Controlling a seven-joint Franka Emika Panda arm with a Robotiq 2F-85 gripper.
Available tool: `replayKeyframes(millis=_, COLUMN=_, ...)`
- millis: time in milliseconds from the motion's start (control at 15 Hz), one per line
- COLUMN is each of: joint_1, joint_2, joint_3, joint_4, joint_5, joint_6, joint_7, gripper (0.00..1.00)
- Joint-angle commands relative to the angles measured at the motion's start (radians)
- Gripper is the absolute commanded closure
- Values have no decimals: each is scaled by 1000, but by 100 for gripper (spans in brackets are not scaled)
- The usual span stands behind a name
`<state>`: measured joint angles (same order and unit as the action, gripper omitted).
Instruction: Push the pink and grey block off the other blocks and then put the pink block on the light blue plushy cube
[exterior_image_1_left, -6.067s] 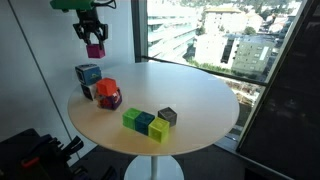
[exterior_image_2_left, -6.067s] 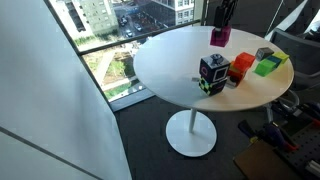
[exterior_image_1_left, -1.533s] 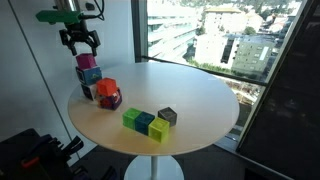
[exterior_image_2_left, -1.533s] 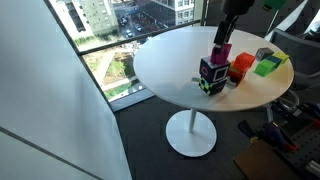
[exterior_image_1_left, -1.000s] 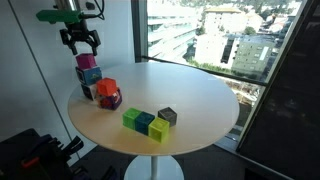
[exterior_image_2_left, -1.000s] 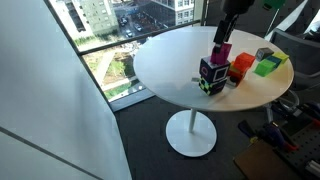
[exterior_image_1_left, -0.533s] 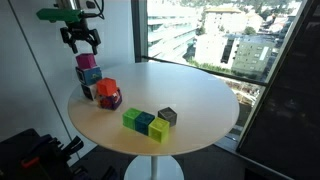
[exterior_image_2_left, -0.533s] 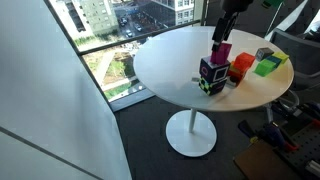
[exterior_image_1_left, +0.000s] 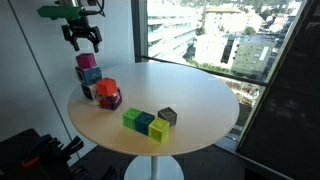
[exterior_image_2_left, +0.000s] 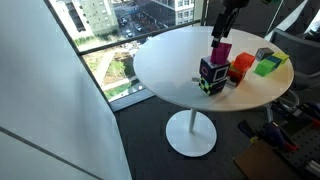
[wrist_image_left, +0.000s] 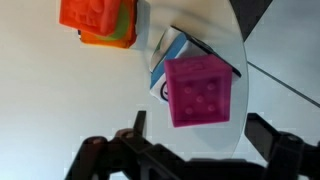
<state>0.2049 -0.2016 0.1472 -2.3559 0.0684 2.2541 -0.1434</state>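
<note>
The pink block (exterior_image_1_left: 87, 61) rests on top of the light blue plushy cube (exterior_image_1_left: 88, 76) at the table's edge; both exterior views show the stack (exterior_image_2_left: 221, 52). My gripper (exterior_image_1_left: 83, 40) hangs open a little above the pink block, touching nothing. In the wrist view the pink block (wrist_image_left: 200, 91) lies between and beyond the spread fingers (wrist_image_left: 268, 134), with the plushy cube (wrist_image_left: 168, 58) under it. The grey block (exterior_image_1_left: 167, 116) sits on the table beside a row of green (exterior_image_1_left: 131, 119), teal-blue (exterior_image_1_left: 146, 123) and yellow-green (exterior_image_1_left: 160, 129) blocks.
A dark magenta lump with an orange-red top (exterior_image_1_left: 108, 94) stands right next to the plushy cube. All of it rests on a round white table (exterior_image_1_left: 205, 100) by a large window. A dark wall panel rises at the right.
Six seconds ago the gripper carried the pink block in the air; now the block rests on the plushy cube, released. Over the last second the open gripper has lifted slightly.
</note>
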Motion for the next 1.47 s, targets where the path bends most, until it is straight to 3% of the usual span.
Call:
replayKeyframes(millis=0, joint_1=-13, joint_2=-21, joint_3=-4, joint_4=27, joint_5=4, joint_6=-55, joint_7=21, gripper=0)
replayKeyframes(millis=867, joint_1=-66, joint_2=-60, joint_3=-46, joint_4=74, joint_5=15, joint_6=-307, joint_7=56, gripper=0)
replayKeyframes(millis=1400, joint_1=-73, joint_2=-47, joint_3=-51, joint_4=61, joint_5=1, joint_6=-288, joint_7=49, gripper=0)
